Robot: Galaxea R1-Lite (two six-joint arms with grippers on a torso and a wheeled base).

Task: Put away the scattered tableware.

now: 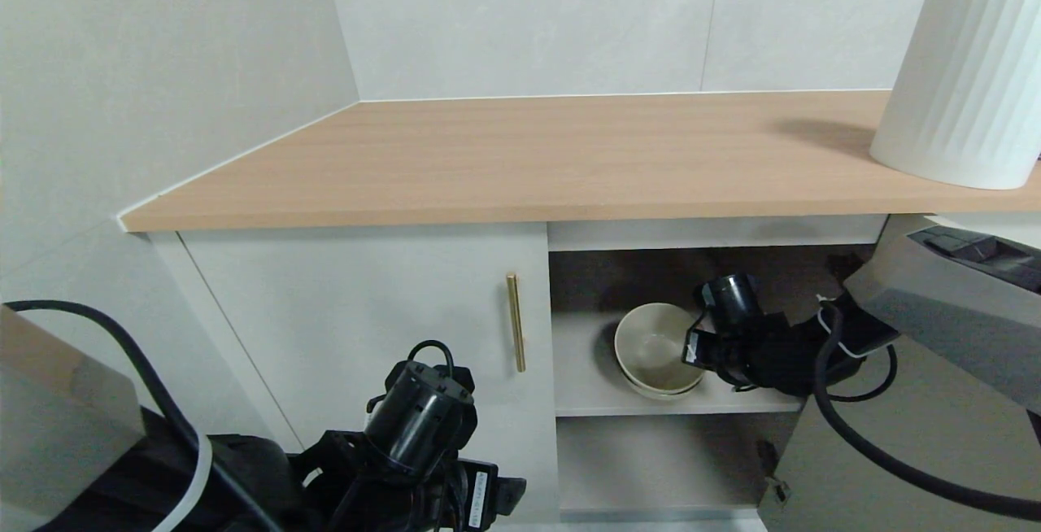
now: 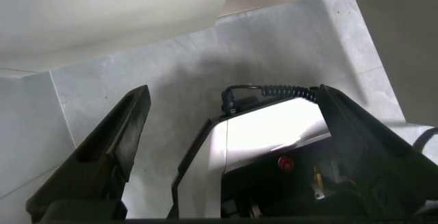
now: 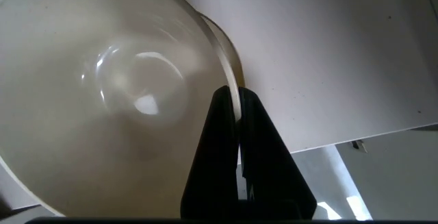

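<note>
Pinching the cream glazed ceramic bowl (image 3: 123, 94) by its rim, the right hand (image 3: 238, 111) holds something probably stiff, slick and breakable.

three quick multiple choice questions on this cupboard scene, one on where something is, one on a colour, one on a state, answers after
1. Where does the bowl sit?
A) in a sink
B) on the upper shelf inside the open cupboard
C) on a stove

2. What colour is the handle on the closed door?
A) black
B) red
C) gold

3. What is the right gripper doing?
A) pinching the bowl's rim
B) hanging open, touching nothing
C) holding a spoon

Answers:
1 B: the head view shows the bowl resting on the upper shelf, seemingly on top of another bowl.
2 C: the slim vertical bar on the pale door is gold.
3 A: the right wrist view shows its fingers closed on either side of the rim.
</note>
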